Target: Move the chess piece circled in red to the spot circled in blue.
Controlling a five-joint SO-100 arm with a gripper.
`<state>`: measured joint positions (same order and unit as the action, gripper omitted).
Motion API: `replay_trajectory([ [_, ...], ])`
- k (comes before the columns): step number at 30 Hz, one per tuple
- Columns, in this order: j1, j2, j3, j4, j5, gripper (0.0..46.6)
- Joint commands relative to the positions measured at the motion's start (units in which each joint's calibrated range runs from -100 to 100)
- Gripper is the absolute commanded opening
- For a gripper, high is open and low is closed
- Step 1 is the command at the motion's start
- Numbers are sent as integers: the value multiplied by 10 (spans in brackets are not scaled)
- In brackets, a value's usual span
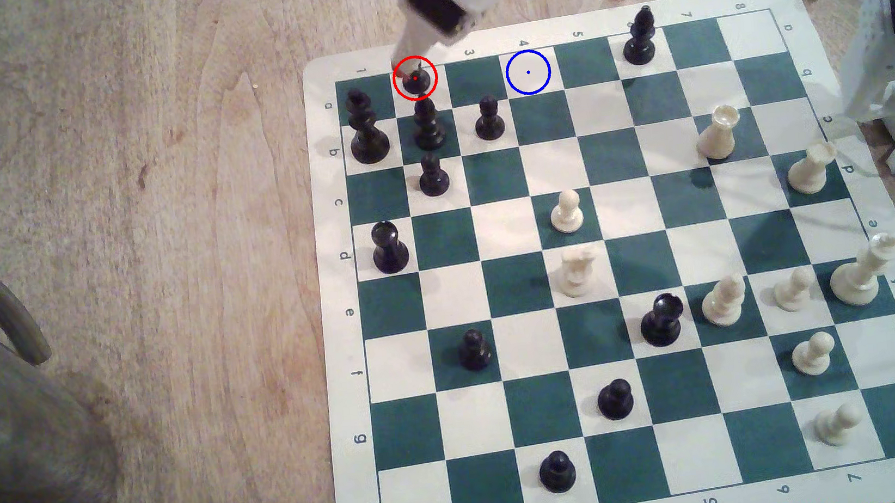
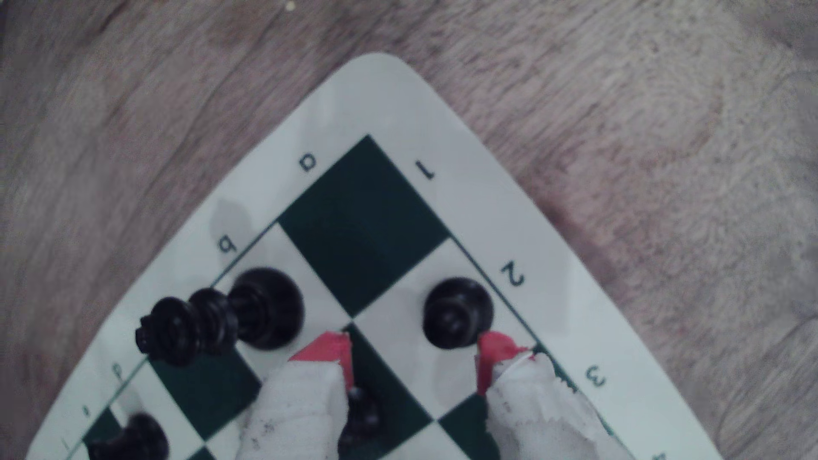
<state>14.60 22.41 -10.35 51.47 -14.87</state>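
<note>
The wide-spread gripper is closing in on the black pawn, not yet grasped, the blue-ringed square waiting empty.

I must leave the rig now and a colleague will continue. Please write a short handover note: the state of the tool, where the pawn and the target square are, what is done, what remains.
Tool: open, low over the board's corner, one red-tipped finger right beside the pawn, the other apart from it; nothing gripped.
Pawn: upright on its red-ringed white square in row a, column 2, not lifted.
Target square: blue-ringed, same row, two columns toward the exterior view's right, free.
Done: approach only.
Left: centre the tool on the pawn, shut, lift, carry it over the green square between, set it down, release. Mind the tall black piece just in front of the pawn.
</note>
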Motion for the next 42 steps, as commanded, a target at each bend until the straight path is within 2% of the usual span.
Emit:
replay_trajectory([
  [1,-3,-8,-10,-16,-5,156],
  [18,-1,13,-13,-50,-4,155],
  [25,-1,23,-11,-56,-1,128],
  [30,-1,30,-11,-61,-1,126],
  [31,-1,31,-12,-62,-1,117],
  [34,1,31,-14,-62,0,45],
  [37,1,30,-15,-62,2,2],
  [42,1,30,-15,-61,1,2],
])
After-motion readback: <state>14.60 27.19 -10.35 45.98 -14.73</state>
